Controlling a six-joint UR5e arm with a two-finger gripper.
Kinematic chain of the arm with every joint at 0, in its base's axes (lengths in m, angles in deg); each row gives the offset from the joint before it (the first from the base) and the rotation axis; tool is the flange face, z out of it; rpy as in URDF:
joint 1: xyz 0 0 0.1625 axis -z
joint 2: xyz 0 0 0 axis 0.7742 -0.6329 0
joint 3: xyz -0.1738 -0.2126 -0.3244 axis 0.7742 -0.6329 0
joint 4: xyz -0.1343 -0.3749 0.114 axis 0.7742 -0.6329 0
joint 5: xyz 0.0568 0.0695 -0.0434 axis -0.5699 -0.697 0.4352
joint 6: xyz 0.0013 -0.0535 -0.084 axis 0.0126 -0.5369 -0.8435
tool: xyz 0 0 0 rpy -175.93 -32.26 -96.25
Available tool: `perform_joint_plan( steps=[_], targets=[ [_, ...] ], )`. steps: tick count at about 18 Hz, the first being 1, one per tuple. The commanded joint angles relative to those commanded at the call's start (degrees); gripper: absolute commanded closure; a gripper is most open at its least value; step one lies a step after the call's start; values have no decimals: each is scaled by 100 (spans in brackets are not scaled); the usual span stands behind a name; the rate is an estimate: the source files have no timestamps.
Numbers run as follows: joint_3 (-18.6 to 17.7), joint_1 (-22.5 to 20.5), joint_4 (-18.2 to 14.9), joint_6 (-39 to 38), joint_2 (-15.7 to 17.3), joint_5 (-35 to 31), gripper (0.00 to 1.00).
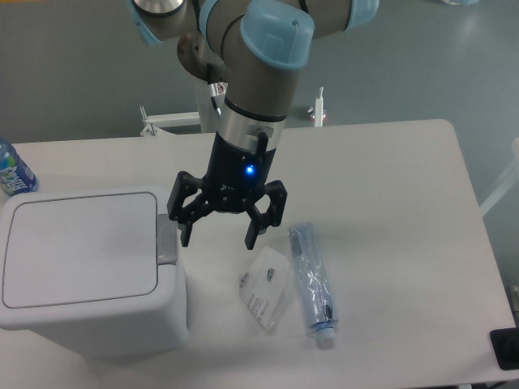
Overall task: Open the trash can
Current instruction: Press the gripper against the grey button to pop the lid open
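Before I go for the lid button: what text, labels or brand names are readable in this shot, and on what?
None is readable.
Flat packet: dark print, too small to read.
Crushed clear bottle: no legible label.
Blue-labelled bottle at the left edge: markings blurred.
Gripper: pale marking below a blue light, unreadable.
Trash can: no text visible.

no readable text, labels too blurred
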Motion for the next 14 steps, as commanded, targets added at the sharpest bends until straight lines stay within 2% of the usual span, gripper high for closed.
perform_joint_plan(
  steps=[14],
  targets=[
    [-53,35,9,0,0,0,0]
  ],
)
